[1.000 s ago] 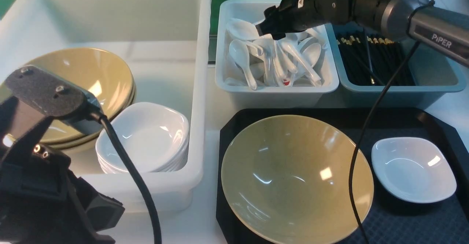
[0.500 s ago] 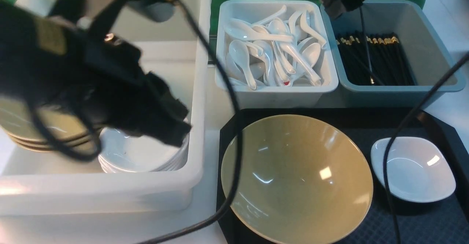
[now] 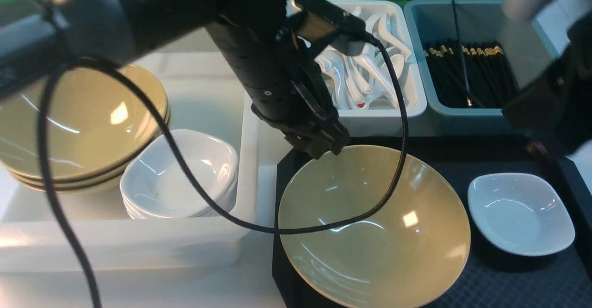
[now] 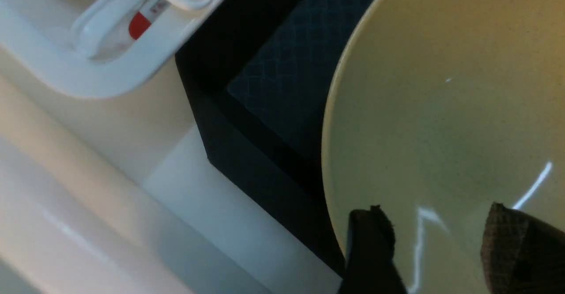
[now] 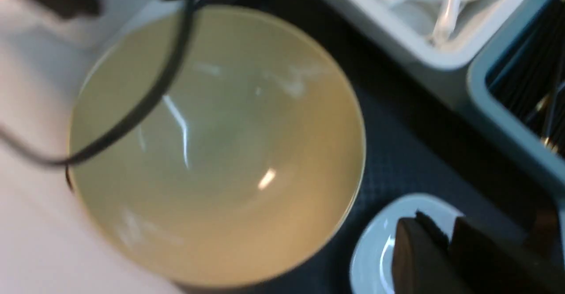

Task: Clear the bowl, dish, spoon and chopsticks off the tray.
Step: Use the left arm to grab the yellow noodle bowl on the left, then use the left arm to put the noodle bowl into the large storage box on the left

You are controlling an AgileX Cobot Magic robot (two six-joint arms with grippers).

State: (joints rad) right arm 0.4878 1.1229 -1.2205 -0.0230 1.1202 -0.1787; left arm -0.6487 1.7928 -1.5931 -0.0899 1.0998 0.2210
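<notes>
**Front view.** The left arm (image 3: 259,67) reaches across from the robot's left. The left gripper (image 3: 321,148) hangs at the far-left edge of the bowl (image 3: 374,224), which sits on the left half of the tray (image 3: 490,280). The dish (image 3: 520,213) lies on the same tray, just right of the bowl and apart from it. No spoon or chopsticks show on the visible part of the tray. Behind it, the white bin (image 3: 370,118) holds spoons and the blue bin (image 3: 444,118) holds chopsticks.

**Left wrist view.** The fingers (image 4: 371,245) stand well apart and grip nothing. One lies at the bowl's rim and the other over its inner slope. Whether the first is inside or outside the rim cannot be told.

**Right wrist view.** The right gripper (image 5: 446,245) hovers over the dish. Its jaws are drawn nearly together and empty, though the picture is blurred.

**Key relation.** The bowl is round and has no long axis, so the rim is what matters. The rim lies directly beneath the left gripper, and the rest of the bowl spreads toward the robot and to its right. The left arm is the nearer one for the bowl, the right for the dish. The likely next move is a pinch on the thin rim, then a carry leftward to the tub (image 3: 249,127). The glossy, flaring wall may slip in the grip.
</notes>
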